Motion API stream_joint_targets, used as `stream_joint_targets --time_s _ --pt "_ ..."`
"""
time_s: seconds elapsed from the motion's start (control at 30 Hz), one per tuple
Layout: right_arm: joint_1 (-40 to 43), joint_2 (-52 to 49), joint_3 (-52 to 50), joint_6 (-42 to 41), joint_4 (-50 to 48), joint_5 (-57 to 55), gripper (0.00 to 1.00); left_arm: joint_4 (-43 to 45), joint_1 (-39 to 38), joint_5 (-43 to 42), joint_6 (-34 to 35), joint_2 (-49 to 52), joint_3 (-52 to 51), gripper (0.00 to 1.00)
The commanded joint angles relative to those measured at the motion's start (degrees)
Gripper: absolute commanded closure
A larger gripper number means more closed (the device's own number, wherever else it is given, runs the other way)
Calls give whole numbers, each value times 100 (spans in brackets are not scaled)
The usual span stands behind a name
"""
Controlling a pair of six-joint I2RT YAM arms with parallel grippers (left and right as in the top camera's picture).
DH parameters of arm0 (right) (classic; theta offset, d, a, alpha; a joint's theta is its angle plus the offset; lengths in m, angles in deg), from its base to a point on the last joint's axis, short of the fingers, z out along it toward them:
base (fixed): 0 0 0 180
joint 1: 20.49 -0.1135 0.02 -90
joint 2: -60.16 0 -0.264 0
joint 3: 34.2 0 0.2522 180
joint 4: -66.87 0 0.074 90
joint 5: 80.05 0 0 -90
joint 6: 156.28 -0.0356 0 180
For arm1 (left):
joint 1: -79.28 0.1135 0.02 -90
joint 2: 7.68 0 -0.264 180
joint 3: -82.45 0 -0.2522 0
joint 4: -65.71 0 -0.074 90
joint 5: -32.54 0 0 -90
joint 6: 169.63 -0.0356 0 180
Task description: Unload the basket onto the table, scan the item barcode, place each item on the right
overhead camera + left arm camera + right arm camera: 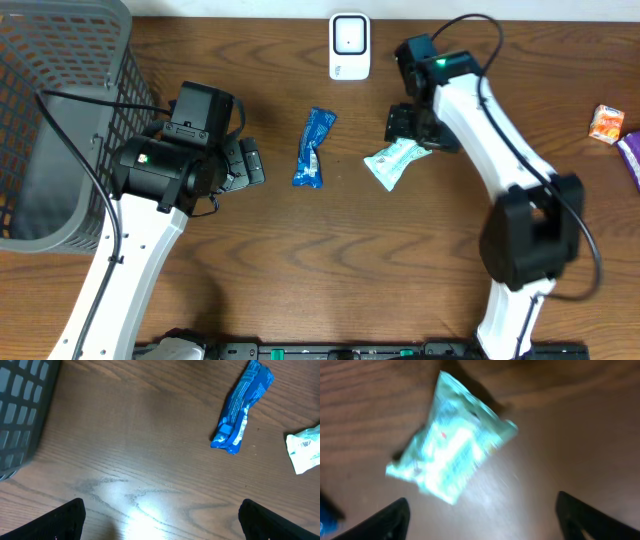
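Brown wood-grain surface lay under both of your arms, with a grey mesh basket at its far left and a white scanner standing at the far edge near the middle. Your right end effector hung just over the far end of the pale green packet, right of centre. In the right wrist view its fingers stood wide apart and gripped nothing. The packet lay loose on the wood beyond them, too blurred for you to read any barcode. No fingertip touched the wrapper. Your left end effector was spread wide too, empty, high over bare wood left of centre. A blue packet lay flat between the two end effectors, lengthwise near to far, apart from both and just left of the green one. An orange packet and a purple item sat at the right edge.
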Motion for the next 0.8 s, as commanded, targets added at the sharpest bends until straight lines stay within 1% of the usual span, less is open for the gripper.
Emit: stream_joint_targets --time_s 0.0,0.07,0.17,0.27,0.33,0.43,0.57,0.67,0.73,0.77 --pt "-31 581 -299 -42 151 -560 1 -13 24 72 52 31 -11 2" --pt "-28 881 -920 -149 28 -640 1 -13 24 70 52 31 -11 2" --pt "2 1169 -1838 -385 -535 -459 1 -13 24 72 52 31 -11 2" --pt "151 1316 -2638 -256 -1604 490 1 -13 24 72 52 31 -11 2" --pt "304 1316 -2962 74 -2334 1316 1 -13 24 70 52 31 -11 2" --pt "581 1307 -3394 155 -3379 2107 1 -13 24 72 52 31 -11 2" --pt "907 1307 -3770 -149 -4039 2597 1 -13 24 72 52 31 -11 2" --pt "1095 1307 -4059 -199 -4441 2905 6 -13 24 72 52 33 -11 2" --pt "1158 1307 -4293 -302 -4745 3136 16 -13 24 72 52 33 -11 2" --pt "1176 1307 -4406 -374 -4889 3263 17 -11 24 72 52 31 -11 2"
